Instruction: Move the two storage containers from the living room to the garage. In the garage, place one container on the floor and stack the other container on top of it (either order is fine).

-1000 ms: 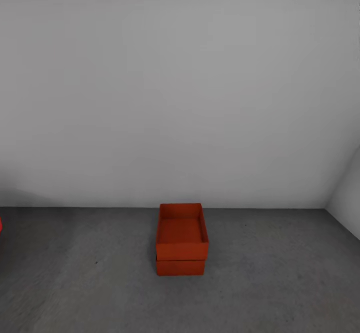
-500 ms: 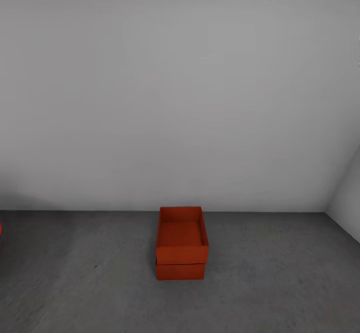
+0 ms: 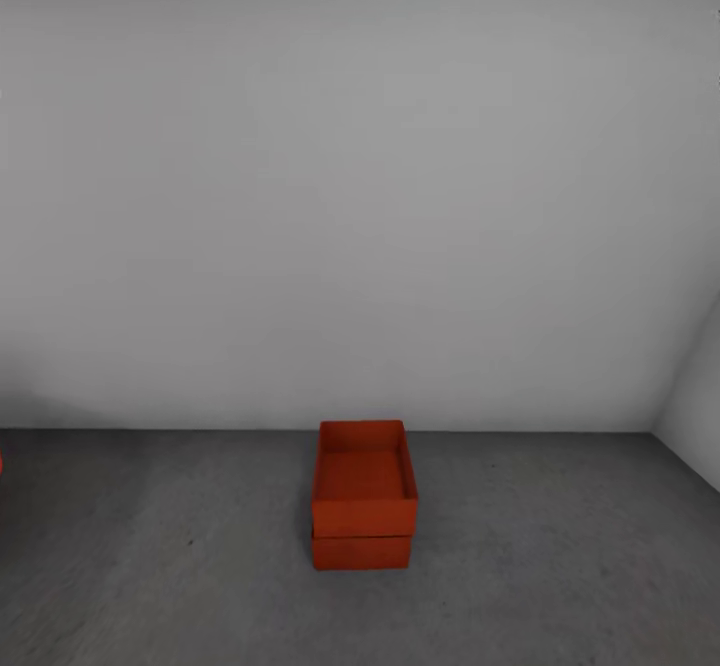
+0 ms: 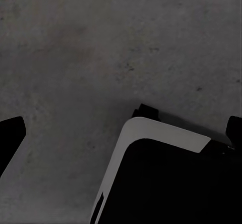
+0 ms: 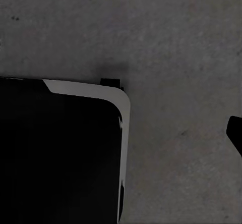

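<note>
While both arms hang floorward (image 4: 75, 42), end effector states unclear; containers (image 3: 363, 491) stacked.

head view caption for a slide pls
Two red-orange storage containers stacked on the dark grey floor before a plain white-grey wall.

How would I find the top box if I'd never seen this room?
Look at the big grey-white wall, then down to the dark concrete floor in front of it. Two red-orange boxes sit stacked there. The top box is the open one whose inside you can see; the bottom box shows just its front.
</note>
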Robot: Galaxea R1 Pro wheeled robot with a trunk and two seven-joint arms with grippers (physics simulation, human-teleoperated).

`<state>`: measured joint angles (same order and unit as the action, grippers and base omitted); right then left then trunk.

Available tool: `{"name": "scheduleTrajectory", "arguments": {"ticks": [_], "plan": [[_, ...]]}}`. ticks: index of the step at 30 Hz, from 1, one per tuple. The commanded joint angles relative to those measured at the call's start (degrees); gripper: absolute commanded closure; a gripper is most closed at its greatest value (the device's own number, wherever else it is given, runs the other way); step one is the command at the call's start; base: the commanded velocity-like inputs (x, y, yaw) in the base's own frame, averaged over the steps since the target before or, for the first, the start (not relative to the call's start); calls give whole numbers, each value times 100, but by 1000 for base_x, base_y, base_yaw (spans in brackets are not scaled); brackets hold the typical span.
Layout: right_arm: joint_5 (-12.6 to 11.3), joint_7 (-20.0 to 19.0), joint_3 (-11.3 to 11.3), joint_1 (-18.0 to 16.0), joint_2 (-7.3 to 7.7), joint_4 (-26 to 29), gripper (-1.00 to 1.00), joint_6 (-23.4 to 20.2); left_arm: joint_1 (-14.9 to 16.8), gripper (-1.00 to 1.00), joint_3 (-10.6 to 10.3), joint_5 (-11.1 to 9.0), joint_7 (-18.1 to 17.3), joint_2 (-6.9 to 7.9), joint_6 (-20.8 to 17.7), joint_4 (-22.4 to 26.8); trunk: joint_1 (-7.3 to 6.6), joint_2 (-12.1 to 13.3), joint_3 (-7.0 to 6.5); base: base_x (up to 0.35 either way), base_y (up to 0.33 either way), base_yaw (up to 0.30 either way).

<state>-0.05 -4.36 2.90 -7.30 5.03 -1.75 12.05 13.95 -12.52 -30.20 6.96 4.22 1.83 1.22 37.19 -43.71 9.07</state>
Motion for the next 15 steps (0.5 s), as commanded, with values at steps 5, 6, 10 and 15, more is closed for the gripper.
{"name": "scheduleTrajectory", "arguments": {"ticks": [5, 6, 10, 15], "plan": [[-3, -12, 25, -9, -1, -19, -100, 34, 3, -100, -49, -48, 16, 0, 11, 1, 1, -6, -37, 0, 0, 0], [-2, -12, 26, -9, -3, -19, -100, 33, 3, -100, -49, -48, 16, 0, 11, 1, 1, -6, -46, 0, 0, 0], [4, -12, 27, -9, -5, -19, -100, 32, 3, -100, -49, -48, 16, 0, 11, 1, 1, -6, -83, 0, 0, 0], [3, -12, 27, -9, -3, -19, -100, 34, 3, -100, -49, -48, 16, 0, 11, 1, 1, -6, -128, 0, 0, 0]]}}
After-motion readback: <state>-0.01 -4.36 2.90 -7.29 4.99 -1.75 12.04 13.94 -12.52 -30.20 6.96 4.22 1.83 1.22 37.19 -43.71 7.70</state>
